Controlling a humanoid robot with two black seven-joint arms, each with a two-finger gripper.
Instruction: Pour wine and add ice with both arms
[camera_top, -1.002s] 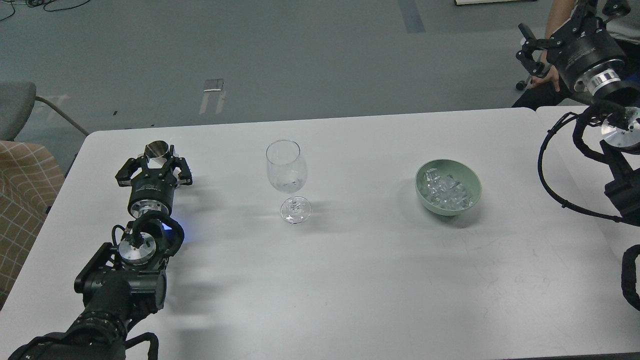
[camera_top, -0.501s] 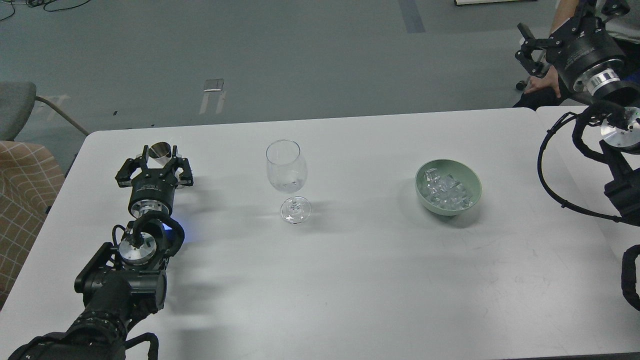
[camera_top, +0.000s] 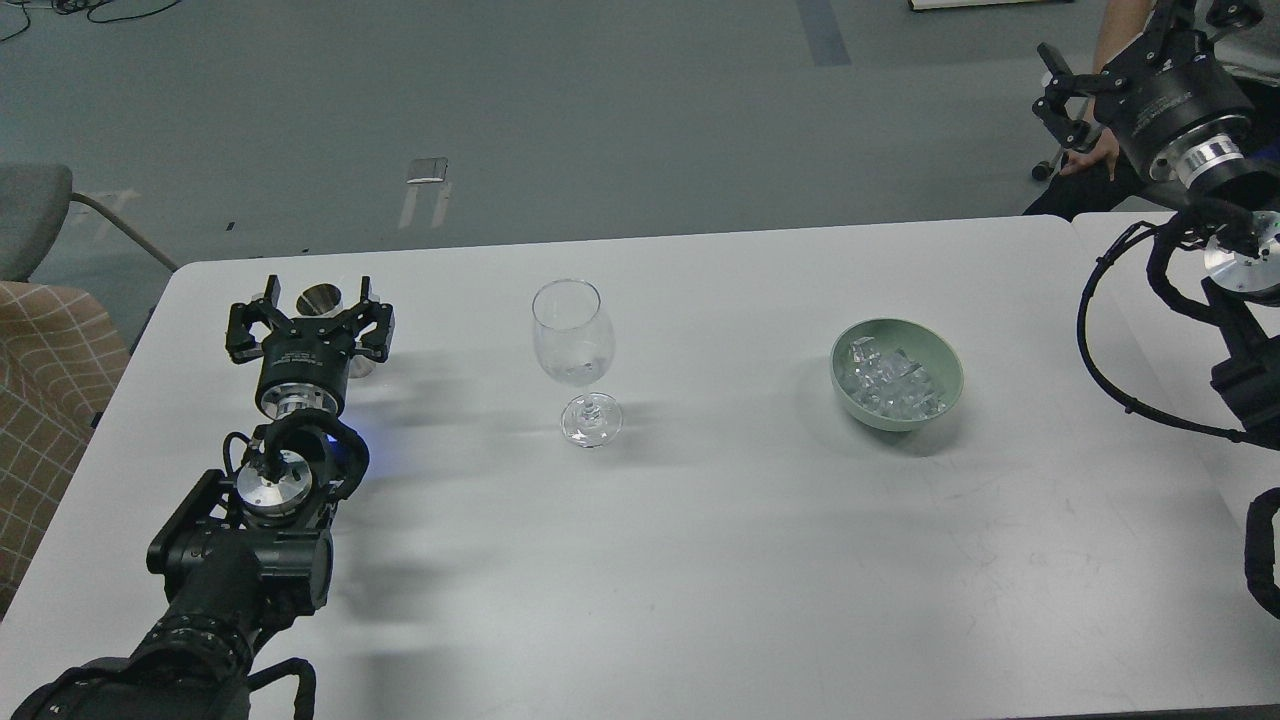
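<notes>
Wine poured: left claw (camera_top: 312, 310) gapes around the metal cup (camera_top: 320, 299), nine o'clock of the wine glass (camera_top: 572, 345); ice (camera_top: 893, 385) untouched.

Arms: 2, the left arm (camera_top: 245, 540) and the right arm (camera_top: 1215, 215)
Wine glass (camera_top: 574, 345): 1, clear, stemmed
Metal cup (camera_top: 319, 300): 1, small
Bowl (camera_top: 943, 360): 1, pale green
Ice (camera_top: 890, 385): many clear cubes piled in the bowl, too jumbled to count
Surface (camera_top: 700, 560): 1, white
</notes>
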